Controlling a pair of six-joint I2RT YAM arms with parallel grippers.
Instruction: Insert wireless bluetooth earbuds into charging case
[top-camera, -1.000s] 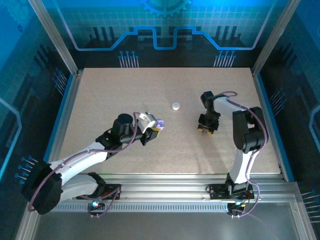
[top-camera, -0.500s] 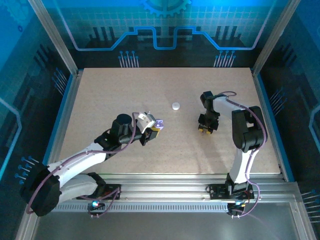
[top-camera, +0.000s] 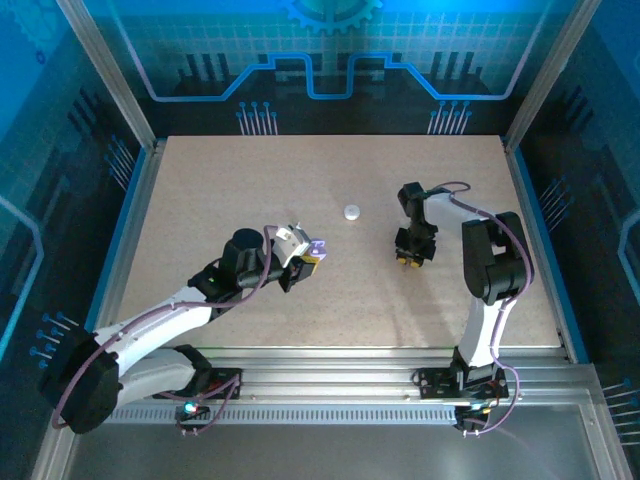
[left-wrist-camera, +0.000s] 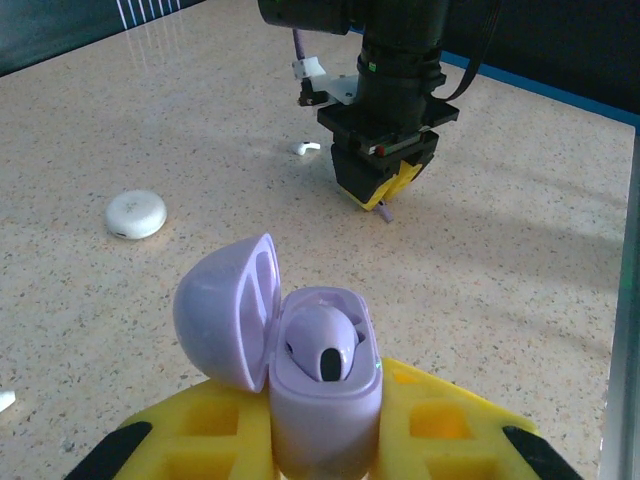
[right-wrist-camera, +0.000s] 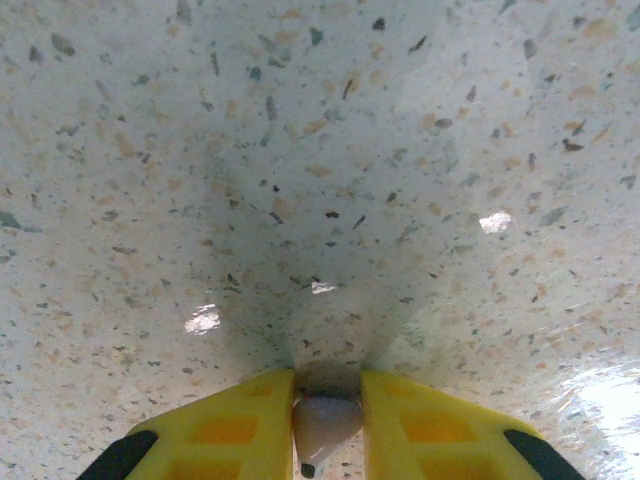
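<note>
Earbud sits clamped between fingertips of the right pincer.

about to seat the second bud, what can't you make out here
- earbud in the right gripper: right wrist view, the gripper covers its sides and the bottom edge cuts it off, so its orientation is unclear.
- lavender charging case: left wrist view, the seated bud and the rim hide any free slot.
- white bit: left wrist view, cut by the left edge, unidentifiable.
</note>
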